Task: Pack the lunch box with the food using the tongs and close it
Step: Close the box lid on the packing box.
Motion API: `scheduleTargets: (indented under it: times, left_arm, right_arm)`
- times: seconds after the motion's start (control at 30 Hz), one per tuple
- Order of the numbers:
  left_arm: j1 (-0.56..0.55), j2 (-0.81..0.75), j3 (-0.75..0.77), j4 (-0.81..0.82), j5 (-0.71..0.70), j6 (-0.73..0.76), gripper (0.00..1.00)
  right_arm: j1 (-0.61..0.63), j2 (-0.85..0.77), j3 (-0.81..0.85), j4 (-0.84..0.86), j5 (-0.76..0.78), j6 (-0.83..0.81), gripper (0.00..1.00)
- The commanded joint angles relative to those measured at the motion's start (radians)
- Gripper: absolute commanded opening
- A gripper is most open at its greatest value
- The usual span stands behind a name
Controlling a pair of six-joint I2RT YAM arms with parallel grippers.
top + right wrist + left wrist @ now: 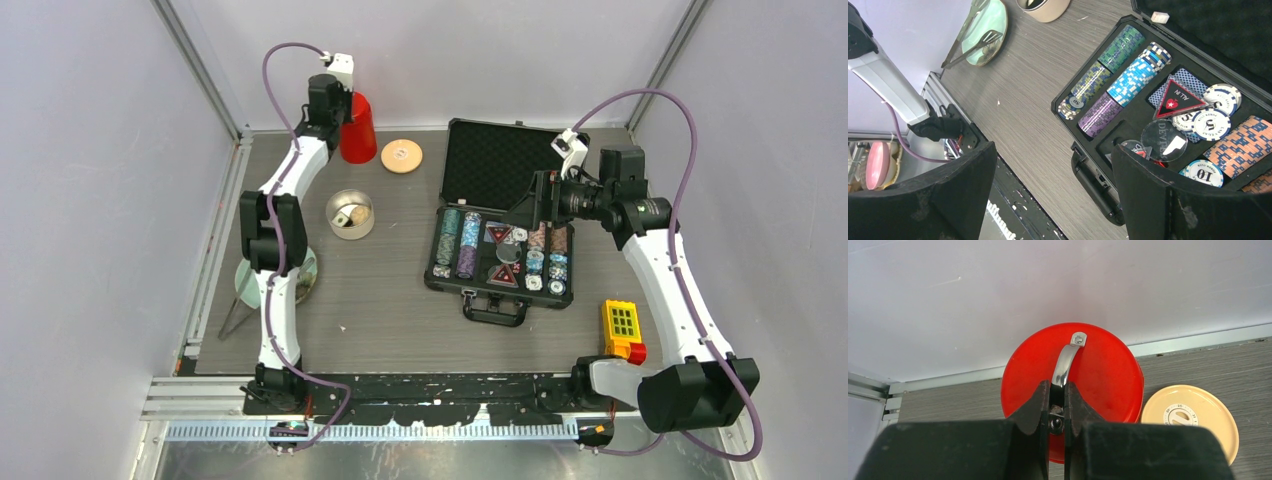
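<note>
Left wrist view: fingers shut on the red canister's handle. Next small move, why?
Probably open the left fingers and release the handle: the red canister isn't part of packing, and the tongs lie untouched on the plate.

lunch box [350, 213]: open, food [344, 217] inside | lid [401, 155]: flat, apart | tongs [980, 41]: across plate [993, 20]

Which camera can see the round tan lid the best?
The left wrist view: the lid is big there, and you can see the round bit in its middle. The top view shows it whole but tiny, beside the red canister. The right wrist view does not show it.
</note>
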Motion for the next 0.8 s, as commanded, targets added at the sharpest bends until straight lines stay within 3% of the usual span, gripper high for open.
scheduleTargets:
  times: [0.0, 0.4, 0.77]
  left_arm:
    - [-0.002, 0.023, 0.019, 0.021, 0.011, 0.014, 0.0]
    - [-0.006, 0.062, 0.07, -0.024, 0.024, -0.005, 0.0]
    - [-0.006, 0.015, -0.035, -0.015, 0.005, 0.015, 0.02]
  right_arm:
    - [-0.005, 0.001, 0.007, 0.012, -0.02, -0.006, 0.89]
    - [-0.005, 0.013, 0.011, 0.015, -0.022, 0.0, 0.89]
    - [-0.005, 0.015, 0.014, 0.015, -0.031, 0.006, 0.89]
